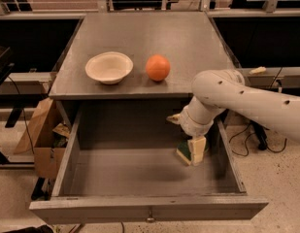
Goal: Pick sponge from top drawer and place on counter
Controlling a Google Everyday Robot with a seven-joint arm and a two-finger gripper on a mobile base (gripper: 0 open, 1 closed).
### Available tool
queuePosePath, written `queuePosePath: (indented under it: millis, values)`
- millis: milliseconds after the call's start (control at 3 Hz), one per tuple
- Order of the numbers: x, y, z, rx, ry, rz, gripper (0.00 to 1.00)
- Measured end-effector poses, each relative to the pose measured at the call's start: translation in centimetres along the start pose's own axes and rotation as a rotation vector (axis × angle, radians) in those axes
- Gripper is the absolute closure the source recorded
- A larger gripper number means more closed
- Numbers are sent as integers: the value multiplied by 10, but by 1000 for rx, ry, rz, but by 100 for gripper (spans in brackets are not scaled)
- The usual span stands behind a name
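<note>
Tabletop: flat, dull grey, matte, squarish. It carries two things, well apart from the pincer.
- One bowl: white, round, shallow, smooth rim, on the left.
- One orange ball: smooth, slight sheen, just to the right of the bowl and not touching it.

Top drawer: one, pulled out beneath the tabletop. It is wide and shallow, with a plain grey interior and a flat front panel. One small metal knob sits at the centre of the front.

Sponge: one, small and flat. It has a dark green scrub face over a pale yellow layer. It is inside the drawer, in the right half near the right wall, right against the pincer.

Pincer: cream-coloured, lowered into the drawer and touching the sponge. It is open, not clamped on the sponge.

Arm: one, with a smooth white rounded shell dotted with a few small dark holes. It comes in from the right.

Floor, left of the cabinet: one brown cardboard box, flaps open. Dark cables lie on the speckled floor to the right.
</note>
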State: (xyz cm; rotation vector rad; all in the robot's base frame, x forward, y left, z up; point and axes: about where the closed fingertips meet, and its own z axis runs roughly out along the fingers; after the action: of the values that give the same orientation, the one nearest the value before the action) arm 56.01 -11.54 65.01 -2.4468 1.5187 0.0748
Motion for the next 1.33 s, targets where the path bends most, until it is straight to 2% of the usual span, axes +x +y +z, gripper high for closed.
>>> queuePosePath:
  millis: [333,667,1333]
  values:
    - [27,10,4,-15,65,34,0]
    - [42,14,10,-17,104,40,0]
    - [56,17,32,-11,112,59,0]
